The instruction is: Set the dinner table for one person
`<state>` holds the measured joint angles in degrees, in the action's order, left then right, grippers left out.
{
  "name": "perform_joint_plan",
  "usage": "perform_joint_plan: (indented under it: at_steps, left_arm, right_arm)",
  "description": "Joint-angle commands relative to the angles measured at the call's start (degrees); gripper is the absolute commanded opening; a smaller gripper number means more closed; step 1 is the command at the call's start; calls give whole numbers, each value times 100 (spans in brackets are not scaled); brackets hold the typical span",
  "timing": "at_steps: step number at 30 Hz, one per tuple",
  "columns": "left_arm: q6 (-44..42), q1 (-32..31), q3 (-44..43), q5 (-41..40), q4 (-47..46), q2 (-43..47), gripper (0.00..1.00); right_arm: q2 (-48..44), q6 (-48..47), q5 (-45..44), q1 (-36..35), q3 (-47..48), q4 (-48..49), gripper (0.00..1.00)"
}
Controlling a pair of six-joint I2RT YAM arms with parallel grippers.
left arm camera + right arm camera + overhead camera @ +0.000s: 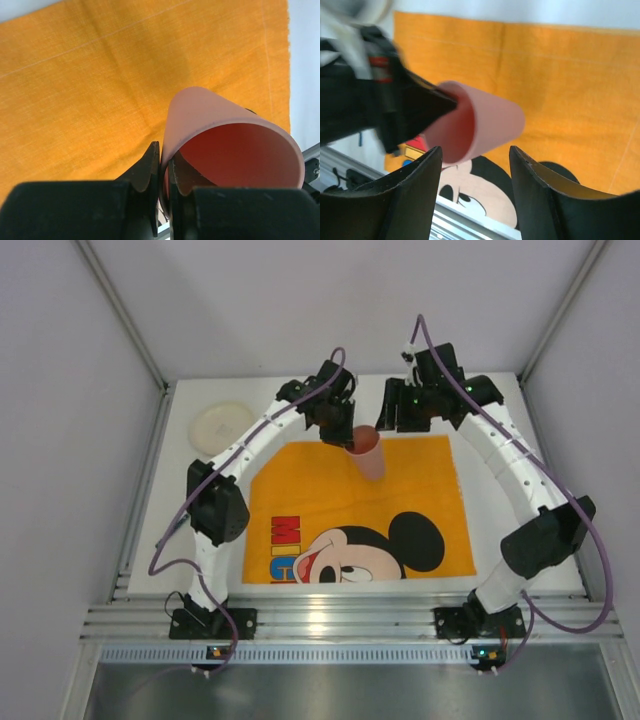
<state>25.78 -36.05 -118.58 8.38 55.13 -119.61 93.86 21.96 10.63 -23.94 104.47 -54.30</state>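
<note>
Left end effector pinches cup, right end effector apart, dinner table seemingly white

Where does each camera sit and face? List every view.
Top external: above and behind the bases, looking down on the white tabletop, both arms showing.
Left wrist: on the left gripper, shut on the pink plastic cup's rim, facing down.
Right wrist: on the open right gripper, facing that cup.
All share the orange cloth mat.

Orange mat: partial sideways red-blue lettering "MIC", beside Mickey face.
</note>
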Motion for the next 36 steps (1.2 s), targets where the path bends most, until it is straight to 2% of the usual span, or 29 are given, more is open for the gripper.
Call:
perform_joint_plan:
  at_steps: [1, 8, 19, 21, 22, 23, 25, 26, 30, 31, 33, 34, 36]
  left_arm:
    - [85, 55, -112, -82, -47, 667, 0]
    - [129, -77, -103, -39, -47, 720, 0]
    - [32, -253, -437, 76, 68, 448, 0]
    - [76, -262, -455, 50, 33, 456, 0]
    - [94, -271, -472, 41, 24, 482, 0]
    - [103, -271, -499, 23, 24, 483, 0]
    - [103, -262, -604, -12, 68, 491, 0]
    - [103, -271, -622, -38, 85, 491, 0]
    - [94, -262, -657, -240, 164, 465, 30]
    - [94, -271, -666, -293, 190, 465, 48]
    - [120, -262, -666, -564, 208, 535, 60]
    - [112, -262, -666, -679, 226, 579, 73]
    - [111, -218, -666, -968, 252, 693, 82]
  right_arm:
    - [-70, 116, -605, -163, -408, -282, 57]
    - [-237, 239, -475, -312, -1139, 148, 56]
    - [105, 336, -255, -436, -884, 271, 56]
    - [184, 327, -385, -453, -901, 193, 53]
    - [246, 310, -456, -453, -919, 88, 50]
    - [264, 301, -526, -462, -954, 52, 34]
    - [299, 274, -755, -471, -1068, -53, 18]
    - [308, 265, -808, -471, -1095, -71, 0]
    - [317, 213, -870, -480, -1192, -80, 0]
    - [325, 187, -905, -471, -1174, -106, 0]
    - [387, 108, -1036, -471, -1034, -229, 0]
    - [422, 72, -1185, -471, -964, -291, 0]
    - [457, -59, -1457, -436, -832, -379, 0]
